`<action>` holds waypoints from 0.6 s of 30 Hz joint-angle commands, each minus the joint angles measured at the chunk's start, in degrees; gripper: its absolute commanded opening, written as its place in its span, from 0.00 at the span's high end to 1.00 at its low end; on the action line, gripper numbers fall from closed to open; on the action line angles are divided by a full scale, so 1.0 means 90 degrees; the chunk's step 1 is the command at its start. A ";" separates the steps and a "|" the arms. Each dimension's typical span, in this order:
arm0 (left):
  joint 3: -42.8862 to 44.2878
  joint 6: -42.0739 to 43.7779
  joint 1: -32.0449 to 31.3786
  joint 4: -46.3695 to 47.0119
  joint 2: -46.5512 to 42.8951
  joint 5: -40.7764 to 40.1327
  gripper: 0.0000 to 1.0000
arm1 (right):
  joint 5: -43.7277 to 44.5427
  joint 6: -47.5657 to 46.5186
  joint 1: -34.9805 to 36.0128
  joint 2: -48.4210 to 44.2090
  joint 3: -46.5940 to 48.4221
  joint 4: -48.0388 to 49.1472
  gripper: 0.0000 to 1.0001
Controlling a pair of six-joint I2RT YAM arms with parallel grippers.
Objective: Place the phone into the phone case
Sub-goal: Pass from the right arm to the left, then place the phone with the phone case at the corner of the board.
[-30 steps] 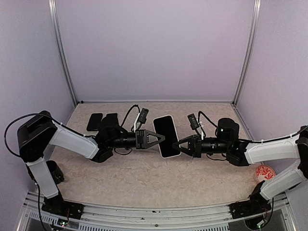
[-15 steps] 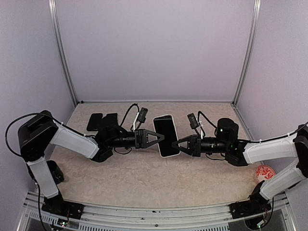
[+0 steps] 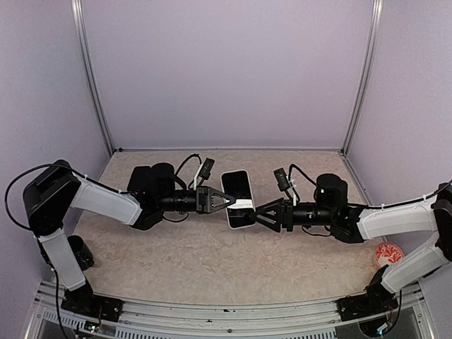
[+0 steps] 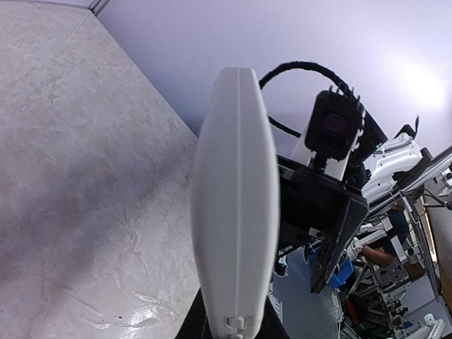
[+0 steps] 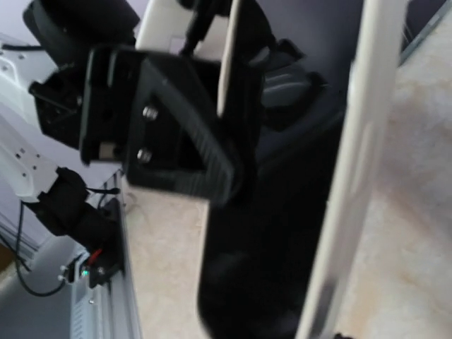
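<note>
The phone (image 3: 239, 198), a black-faced slab with a pale white rim, hangs tilted above the table's middle. My left gripper (image 3: 230, 200) is shut on its left long edge. In the left wrist view the phone (image 4: 233, 198) stands edge-on, with small side buttons near my dark fingertips (image 4: 192, 326). My right gripper (image 3: 263, 213) stands open at the phone's lower right corner, its fingers spread. The right wrist view shows the phone's black face (image 5: 268, 233), its pale edge and the left gripper's finger (image 5: 176, 141). I cannot tell the phone case apart from that pale rim.
A black slab (image 3: 138, 178) lies at the back left, partly behind the left arm. A red and white disc (image 3: 388, 253) sits near the right arm's base. Purple walls and metal posts close in the beige table (image 3: 212, 261).
The right gripper has opened and let go of the phone. The left gripper has closed on it and drawn it slightly left and back, tilting it.
</note>
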 commanded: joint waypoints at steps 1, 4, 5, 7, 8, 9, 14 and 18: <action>0.0391 0.0428 0.0300 -0.0650 -0.0456 0.0124 0.98 | 0.0223 -0.0392 0.0032 -0.0294 0.0239 -0.0501 0.30; 0.0508 0.0595 0.0502 -0.1067 -0.0569 0.0231 0.98 | 0.0309 -0.0596 0.0026 -0.0375 0.0282 -0.0810 0.18; 0.0579 0.0660 0.0571 -0.1246 -0.0589 0.0269 0.98 | 0.0340 -0.0673 0.0031 -0.0397 0.0301 -0.0914 0.14; 0.0743 0.0834 0.0694 -0.1684 -0.0613 0.0349 0.97 | 0.0380 -0.0833 0.0037 -0.0451 0.0357 -0.1132 0.08; 0.0836 0.0927 0.0760 -0.1894 -0.0608 0.0384 0.97 | 0.0416 -0.0911 0.0027 -0.0472 0.0399 -0.1330 0.06; 0.0979 0.1017 0.0825 -0.2092 -0.0592 0.0427 0.97 | 0.0482 -0.1007 0.0030 -0.0495 0.0446 -0.1492 0.02; 0.1566 0.1476 0.1137 -0.3124 -0.0426 0.0593 0.97 | 0.1202 -0.1376 0.0028 -0.0786 0.0552 -0.2161 0.00; 0.2019 0.1884 0.1423 -0.3934 -0.0189 0.0731 0.96 | 0.1946 -0.1547 0.0028 -0.1122 0.0483 -0.2481 0.00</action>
